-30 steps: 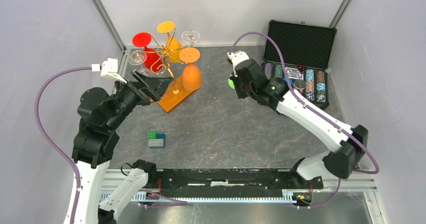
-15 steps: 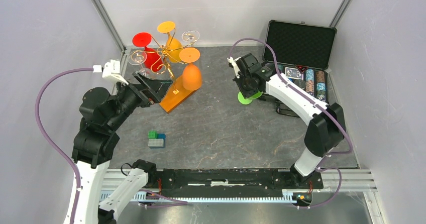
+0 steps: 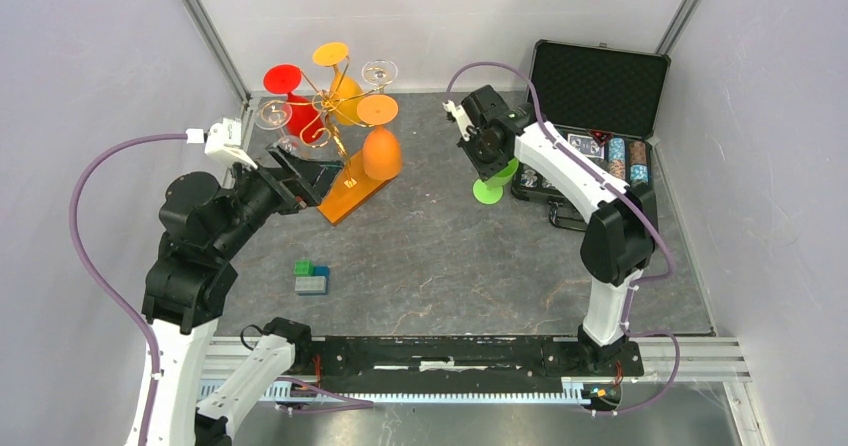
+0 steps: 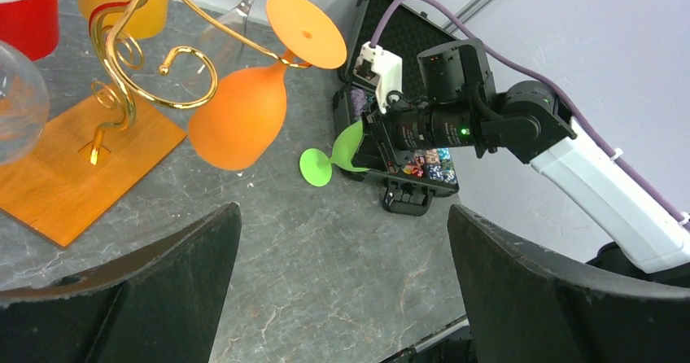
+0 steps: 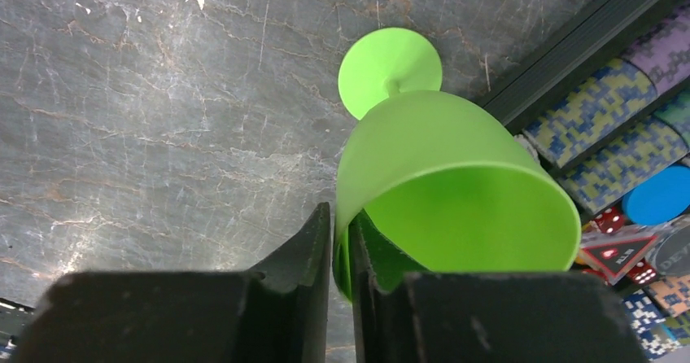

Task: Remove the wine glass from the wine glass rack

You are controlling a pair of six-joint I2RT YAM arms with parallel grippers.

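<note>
Nearest the arm bases, the left jaws (image 4: 343,212) hang spread wide and empty, just short of the wine glass rack (image 3: 331,116) and its orange base (image 3: 350,201). Further right, the right jaws (image 5: 340,216) pinch the rim of a green wine glass (image 5: 443,192), one finger inside the bowl, one outside. The glass is tilted and well apart from the rack, its foot low over the counter (image 3: 430,256) beside an open chip case (image 3: 600,86); whether the foot touches is unclear. This looks like the set-down step: next, tip the glass upright, seat its foot, then part the jaws. Beyond, other glasses (image 3: 381,154) hang from the rack's arms.
</note>
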